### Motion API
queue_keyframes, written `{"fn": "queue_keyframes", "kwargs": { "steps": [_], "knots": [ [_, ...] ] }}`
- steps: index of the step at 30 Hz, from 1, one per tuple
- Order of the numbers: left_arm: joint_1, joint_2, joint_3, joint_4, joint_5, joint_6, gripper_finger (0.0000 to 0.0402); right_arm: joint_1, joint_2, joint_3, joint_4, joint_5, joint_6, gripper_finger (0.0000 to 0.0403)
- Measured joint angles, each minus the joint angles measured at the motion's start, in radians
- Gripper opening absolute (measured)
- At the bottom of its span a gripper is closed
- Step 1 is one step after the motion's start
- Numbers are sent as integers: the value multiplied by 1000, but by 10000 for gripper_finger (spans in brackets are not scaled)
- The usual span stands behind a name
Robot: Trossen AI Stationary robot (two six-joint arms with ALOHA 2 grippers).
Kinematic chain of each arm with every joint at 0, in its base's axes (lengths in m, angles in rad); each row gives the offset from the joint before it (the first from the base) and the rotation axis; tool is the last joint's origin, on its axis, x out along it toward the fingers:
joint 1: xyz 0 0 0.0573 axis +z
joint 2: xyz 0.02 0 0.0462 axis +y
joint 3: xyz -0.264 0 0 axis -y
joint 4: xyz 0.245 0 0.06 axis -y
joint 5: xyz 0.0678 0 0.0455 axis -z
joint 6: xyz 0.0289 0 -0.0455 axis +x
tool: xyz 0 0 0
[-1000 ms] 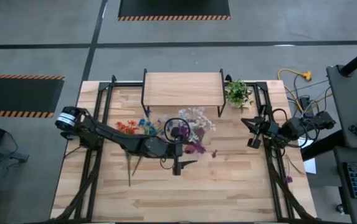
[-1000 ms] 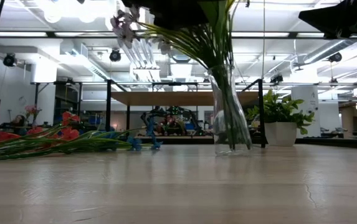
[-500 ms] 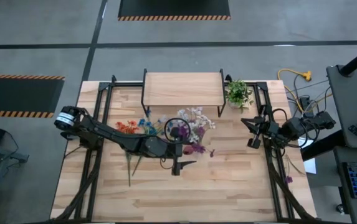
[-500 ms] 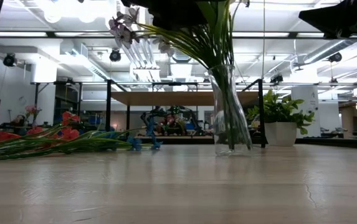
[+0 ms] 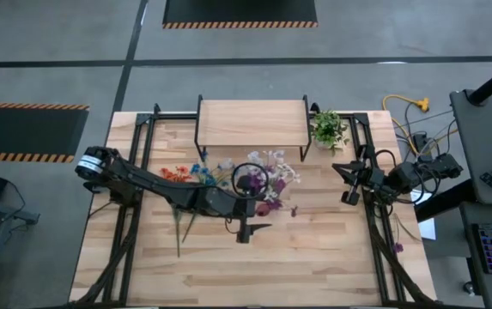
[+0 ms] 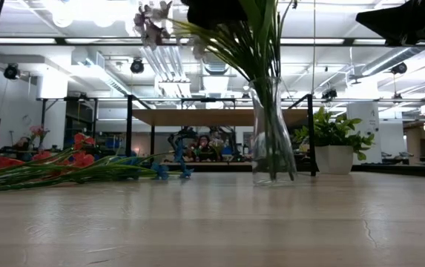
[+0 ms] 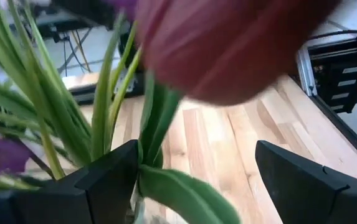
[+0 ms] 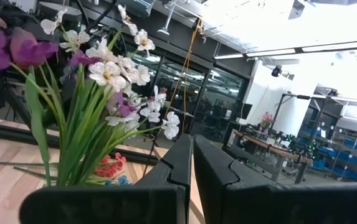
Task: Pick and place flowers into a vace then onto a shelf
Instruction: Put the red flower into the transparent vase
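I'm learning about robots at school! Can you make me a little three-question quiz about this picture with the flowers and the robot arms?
1. True or false: the vase already stands on the shelf.
2. Where do the orange and blue flowers lie?
A. on the tabletop
B. in the vase
C. on the shelf
3. Fill in: the left pincer is open over the vase, while the right pincer, waiting at the table's right edge, is ____.

Key:
1. False: it stands on the tabletop, in front of the shelf.
2. A
3. shut
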Motion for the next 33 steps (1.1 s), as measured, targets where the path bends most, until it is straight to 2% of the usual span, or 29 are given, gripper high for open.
{"fn": "queue_keyframes", "kwargs": {
  "steps": [6, 33],
  "knots": [
    [0, 0, 35, -34, 0, 11, 301, 0, 0, 0, 0, 0, 0, 9],
    [-2, -19, 46, -55, -21, 38, 301, 0, 0, 0, 0, 1, 0, 9]
  ]
}}
